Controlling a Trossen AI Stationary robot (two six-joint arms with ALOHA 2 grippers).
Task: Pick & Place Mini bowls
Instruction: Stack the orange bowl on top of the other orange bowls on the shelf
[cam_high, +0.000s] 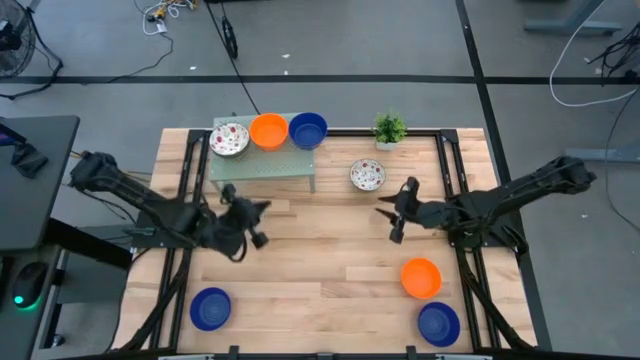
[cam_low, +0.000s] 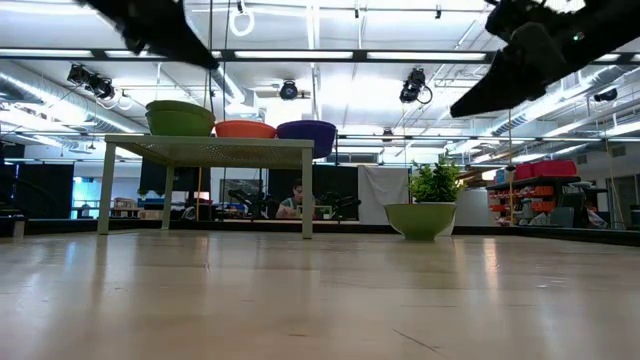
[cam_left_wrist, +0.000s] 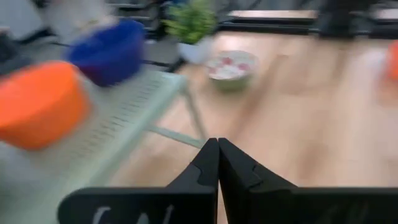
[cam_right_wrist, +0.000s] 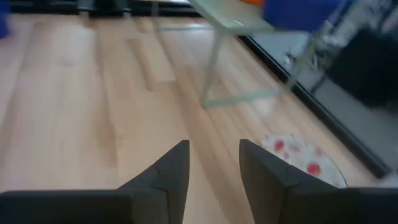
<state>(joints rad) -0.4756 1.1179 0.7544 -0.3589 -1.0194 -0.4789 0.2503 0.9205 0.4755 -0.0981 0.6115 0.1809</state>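
A small pale-green stand (cam_high: 262, 165) near the table's far edge carries three mini bowls: speckled white (cam_high: 229, 138), orange (cam_high: 268, 130) and blue (cam_high: 307, 130). Another speckled bowl (cam_high: 367, 175) sits on the wood by the stand's right end. Near the table's near edge rest an orange bowl (cam_high: 421, 277), a blue bowl (cam_high: 438, 323) and a second blue bowl (cam_high: 210, 307). My left gripper (cam_high: 262, 207) hovers shut in front of the stand (cam_left_wrist: 217, 146). My right gripper (cam_high: 390, 215) hovers open (cam_right_wrist: 213, 146), just short of the loose speckled bowl (cam_right_wrist: 301, 158).
A small green potted plant (cam_high: 389, 128) stands at the far edge, right of the stand. Black rails frame the table's sides (cam_high: 455, 180). Bare wood lies in the middle between the two arms (cam_high: 320, 260). In the low view both arms hang above the tabletop.
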